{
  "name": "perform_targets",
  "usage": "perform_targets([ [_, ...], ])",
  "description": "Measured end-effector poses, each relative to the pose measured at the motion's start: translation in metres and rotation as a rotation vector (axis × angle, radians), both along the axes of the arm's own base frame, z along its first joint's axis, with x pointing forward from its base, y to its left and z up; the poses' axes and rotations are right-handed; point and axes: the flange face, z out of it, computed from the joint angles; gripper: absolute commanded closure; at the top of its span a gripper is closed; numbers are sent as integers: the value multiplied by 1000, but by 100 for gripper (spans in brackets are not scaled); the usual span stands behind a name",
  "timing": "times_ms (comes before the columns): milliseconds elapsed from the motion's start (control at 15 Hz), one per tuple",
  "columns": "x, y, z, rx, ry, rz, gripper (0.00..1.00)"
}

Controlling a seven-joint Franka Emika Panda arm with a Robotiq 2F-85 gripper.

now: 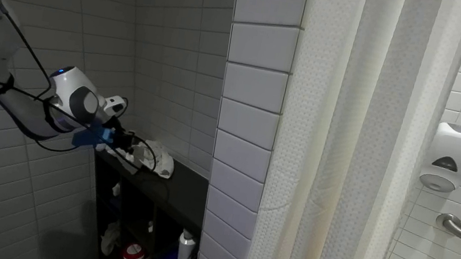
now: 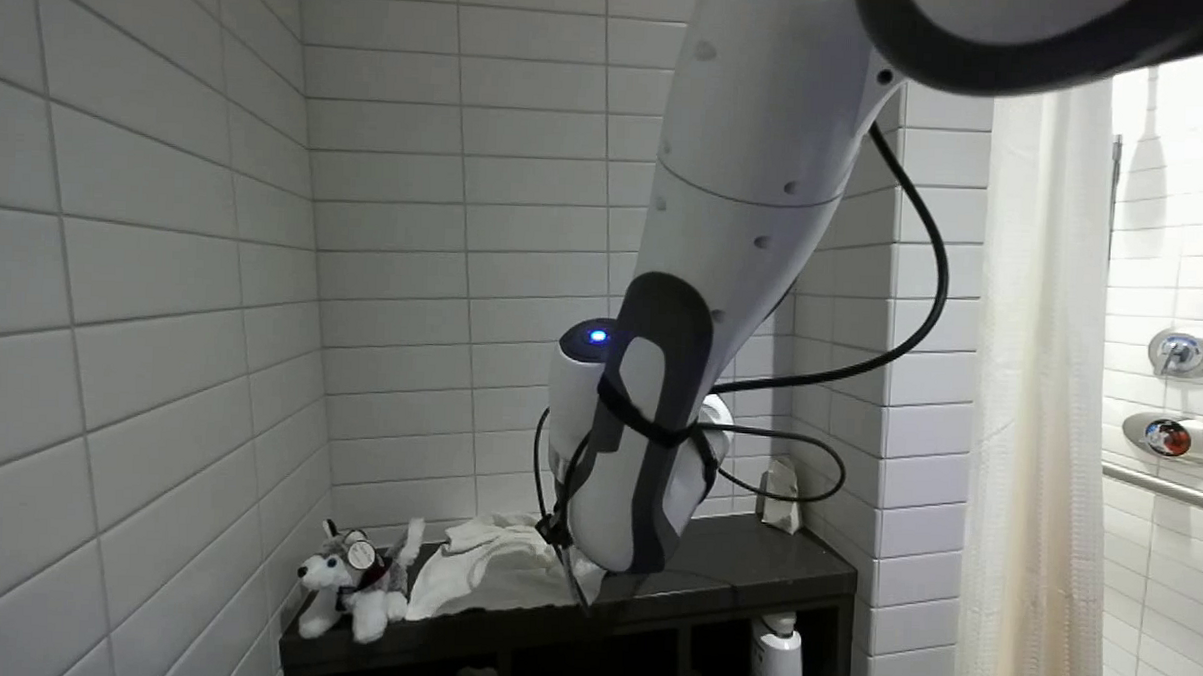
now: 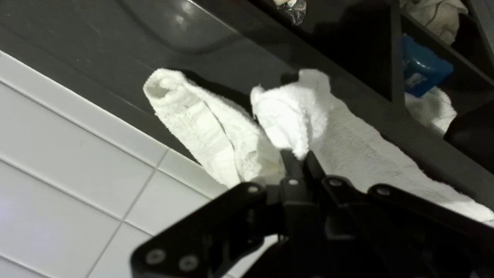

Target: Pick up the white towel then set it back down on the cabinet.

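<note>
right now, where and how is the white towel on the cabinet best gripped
I'd pinch the white towel by its bunched fold, coming from above to straddle it: the fold looks raised and narrows at the gripper, which appears closed on it, while the towel beside it seems to lie flatter on the cabinet.

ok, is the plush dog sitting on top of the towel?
No, in an exterior view the plush dog is on the cabinet, beside the white towel.
</note>
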Motion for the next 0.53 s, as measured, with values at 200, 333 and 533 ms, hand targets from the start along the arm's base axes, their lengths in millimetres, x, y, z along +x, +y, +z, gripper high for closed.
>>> perform_targets([
  [200, 6, 33, 16, -14, 49, -32, 98],
  [333, 15, 60, 37, -18, 60, -52, 98],
  [533, 28, 98, 76, -31, 51, -75, 98],
])
